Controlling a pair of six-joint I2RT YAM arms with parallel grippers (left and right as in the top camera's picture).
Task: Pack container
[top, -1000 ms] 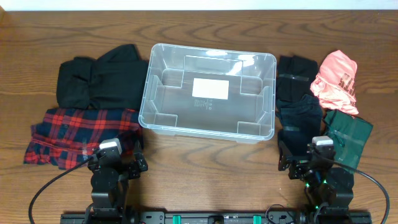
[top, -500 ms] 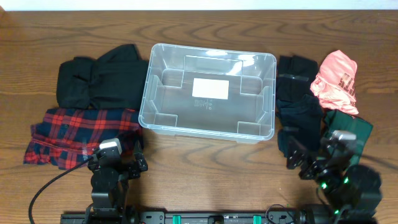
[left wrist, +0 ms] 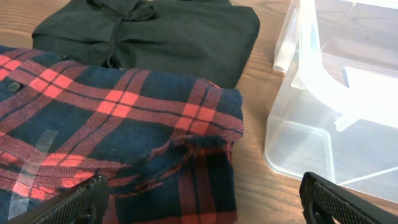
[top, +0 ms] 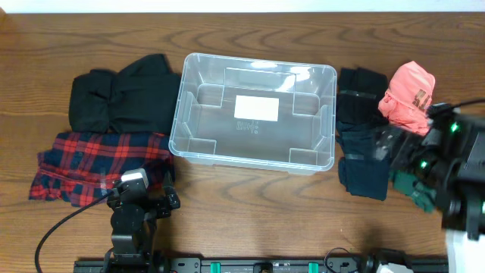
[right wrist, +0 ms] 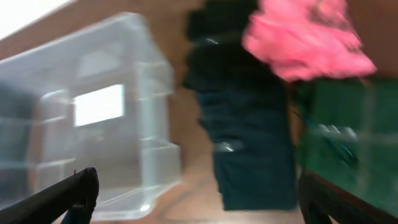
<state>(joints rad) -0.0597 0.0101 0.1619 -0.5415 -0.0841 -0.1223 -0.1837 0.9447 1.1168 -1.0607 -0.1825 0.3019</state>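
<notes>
Currently the container (top: 176, 129) is empty. The right gripper (right wrist: 199, 205), jaws spread and holding nothing, hangs over dark folded clothes (right wrist: 249, 155); next, it likely must descend and pinch one.

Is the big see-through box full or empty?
Empty. Inside the container only its white label shows; the plaid shirt and pink cloth lie outside on the table.

1. Brown wood-grain surface (top: 250, 189) fills pretty much the whole frame.
2. Clear container (top: 227, 158) sits centre.
3. Left side: black garment (top: 121, 98) up top, red plaid shirt (top: 91, 163) right below it.
4. Right side: dark folded clothes (top: 364, 144), pink garment (top: 405, 98) upper right, green garment (right wrist: 342, 137) under it.
</notes>
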